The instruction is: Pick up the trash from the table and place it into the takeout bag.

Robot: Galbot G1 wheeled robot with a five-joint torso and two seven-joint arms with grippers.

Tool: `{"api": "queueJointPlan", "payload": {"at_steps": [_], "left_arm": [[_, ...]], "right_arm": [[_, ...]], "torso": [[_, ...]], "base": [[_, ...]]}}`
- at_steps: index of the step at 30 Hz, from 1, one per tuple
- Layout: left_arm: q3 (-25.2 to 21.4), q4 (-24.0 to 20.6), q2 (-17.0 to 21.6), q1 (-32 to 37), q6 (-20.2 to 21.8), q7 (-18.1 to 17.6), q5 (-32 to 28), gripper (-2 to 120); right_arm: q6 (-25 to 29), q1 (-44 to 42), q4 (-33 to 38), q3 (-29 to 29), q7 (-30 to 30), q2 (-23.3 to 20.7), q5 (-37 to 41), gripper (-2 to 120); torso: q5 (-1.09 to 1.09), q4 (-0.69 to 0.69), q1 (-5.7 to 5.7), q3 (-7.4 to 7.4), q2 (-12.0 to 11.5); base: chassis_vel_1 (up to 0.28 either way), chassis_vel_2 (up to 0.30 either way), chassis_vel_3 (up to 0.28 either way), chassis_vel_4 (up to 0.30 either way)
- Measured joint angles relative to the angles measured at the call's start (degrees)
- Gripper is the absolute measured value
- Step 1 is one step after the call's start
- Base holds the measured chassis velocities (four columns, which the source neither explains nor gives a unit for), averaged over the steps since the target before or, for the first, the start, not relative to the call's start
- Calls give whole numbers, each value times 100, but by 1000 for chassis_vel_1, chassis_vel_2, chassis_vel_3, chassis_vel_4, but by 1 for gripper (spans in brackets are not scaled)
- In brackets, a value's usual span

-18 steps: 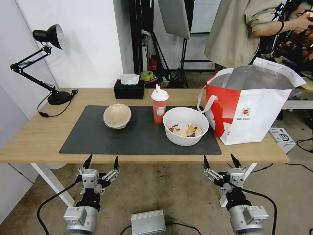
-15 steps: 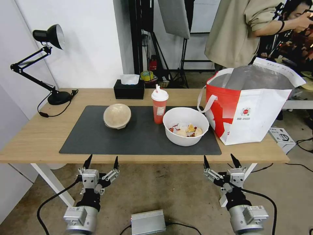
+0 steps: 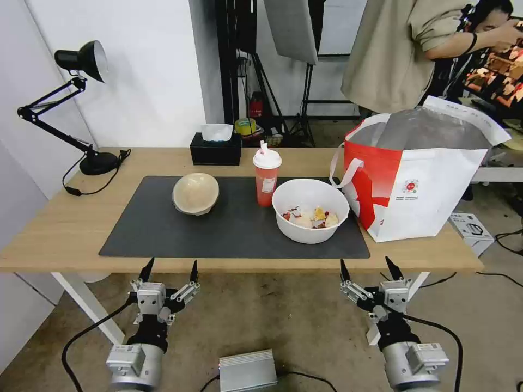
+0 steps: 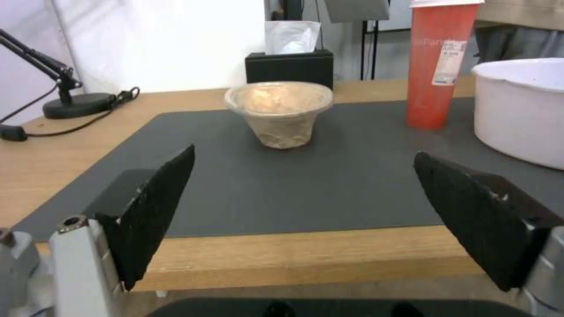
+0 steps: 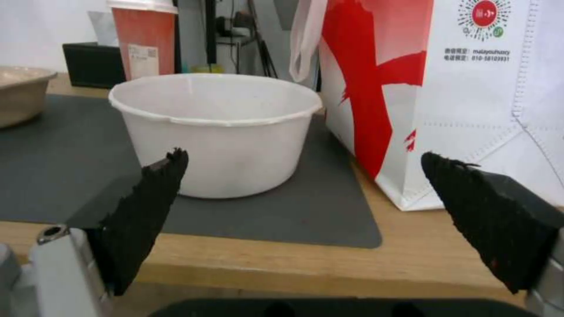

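You see no change since a moment ago: left gripper and right gripper still parked in front of table edge, fingers spread, empty. Paper bowl, cup, white bowl untouched on mat, left of bag. Pickup not begun.

Both arms sit low in front of the robot, just off the near edge of the counter, wrists pointing forward. The left gripper holds its black jaws spread wide with nothing between them. The right gripper mirrors that pose, jaws equally parted and bare, black cables trailing back from each wrist.
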Motion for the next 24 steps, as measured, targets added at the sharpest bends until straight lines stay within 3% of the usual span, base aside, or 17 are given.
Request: {"api": "queueJointPlan", "payload": {"at_steps": [6,9,11,12,18,24], "left_arm": [[-122,0,6,-1,-83,-11,-134,100],[-270,12,13,-1,-257,14,-350,100],[-984,66,56,-14,-1006,-6,-1205,100],[-1107,74,64,-16,-1130,-19,-1350,100],[-1155,-90,57,42,-1269,259,-1700,100],[-1143,-140,33,104,-1270,384,-1702,100]], "right_arm": [[-19,20,-7,12,0,-78,35,100],[-154,116,-37,77,24,-322,183,100],[-569,392,-133,265,101,-1088,630,100],[-680,466,-158,314,122,-1291,746,100],[-1136,784,-225,592,204,-2289,1351,100],[-1117,776,-83,669,143,-2467,1494,100]], "torso": [[4,0,0,0,0],[-2,-1,0,0,0],[1,1,0,0,0],[3,1,0,0,0],[3,2,0,1,-1],[1,0,0,1,0]], "base": [[0,0,0,0],[0,0,0,0],[0,0,0,0],[0,0,0,0],[0,0,0,0],[0,0,0,0]]}}
